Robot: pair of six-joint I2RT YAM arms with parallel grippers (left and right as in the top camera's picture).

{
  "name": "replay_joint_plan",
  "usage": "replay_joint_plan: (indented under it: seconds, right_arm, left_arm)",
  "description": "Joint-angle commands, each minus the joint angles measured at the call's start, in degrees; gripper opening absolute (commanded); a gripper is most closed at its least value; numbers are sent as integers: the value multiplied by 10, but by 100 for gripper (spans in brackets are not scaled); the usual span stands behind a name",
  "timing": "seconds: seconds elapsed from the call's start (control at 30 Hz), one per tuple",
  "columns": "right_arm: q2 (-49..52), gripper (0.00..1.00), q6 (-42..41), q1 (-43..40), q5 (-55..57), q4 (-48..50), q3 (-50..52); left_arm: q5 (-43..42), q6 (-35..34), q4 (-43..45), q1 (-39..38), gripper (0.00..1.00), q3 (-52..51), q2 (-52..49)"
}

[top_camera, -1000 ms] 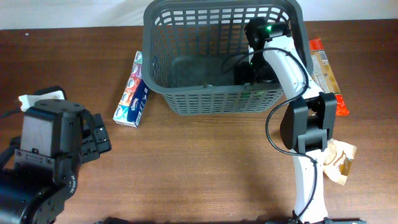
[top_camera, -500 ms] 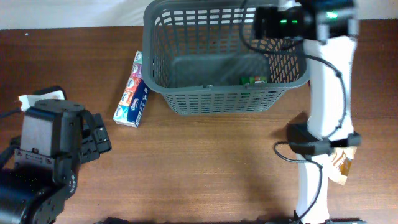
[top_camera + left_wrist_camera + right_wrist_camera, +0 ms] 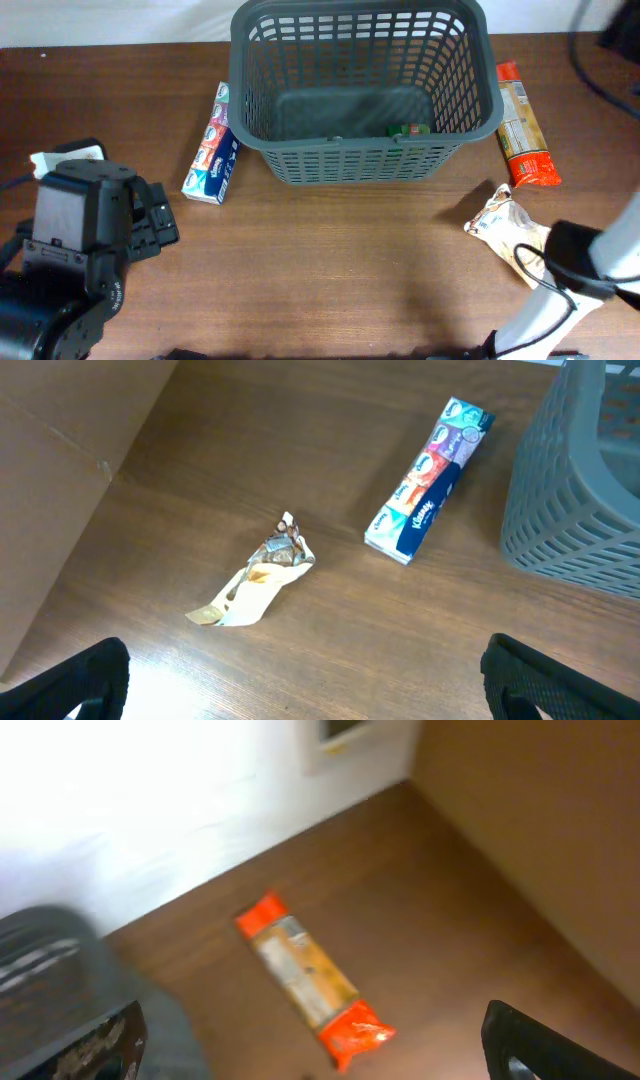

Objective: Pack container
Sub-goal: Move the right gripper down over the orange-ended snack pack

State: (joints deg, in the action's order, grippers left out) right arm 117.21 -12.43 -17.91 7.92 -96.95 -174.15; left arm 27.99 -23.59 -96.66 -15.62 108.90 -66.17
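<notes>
The container (image 3: 350, 160), a dark grey lattice basket, stands at the back middle of the table, with a small green package (image 3: 410, 130) on its floor. A multicoloured tissue pack (image 3: 212, 145) lies just left of it, also seen from the left wrist (image 3: 428, 480). A long red and tan packet (image 3: 522, 125) lies to its right. My right gripper (image 3: 320, 1055) hangs open high above that packet (image 3: 310, 982), nothing between its fingers. My left gripper (image 3: 320, 690) is open over bare wood, near a crumpled wrapper (image 3: 260, 575).
A crumpled snack bag (image 3: 505, 230) lies at the front right, beside the right arm's lower link (image 3: 580, 265). The left arm's bulk (image 3: 80, 240) fills the front left corner. The basket wall (image 3: 580, 480) rises at the right of the left wrist view.
The right arm has lifted out of the basket and swung right and up, over the red packet. The green package stays on the basket floor. The left arm has not moved.
</notes>
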Motion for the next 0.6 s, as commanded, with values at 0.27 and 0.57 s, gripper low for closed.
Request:
replay_joint_plan:
  seconds: [0.27,0.57]
  right_arm:
    - [-23,99,75,-80,-18,7,279]
    - [-23,99,140,-78,-26,71,424]
  left_arm:
    - [-2,-3,0,3,100,-1,-1]
    - [-2,-3,0,3,100,-1,-1]
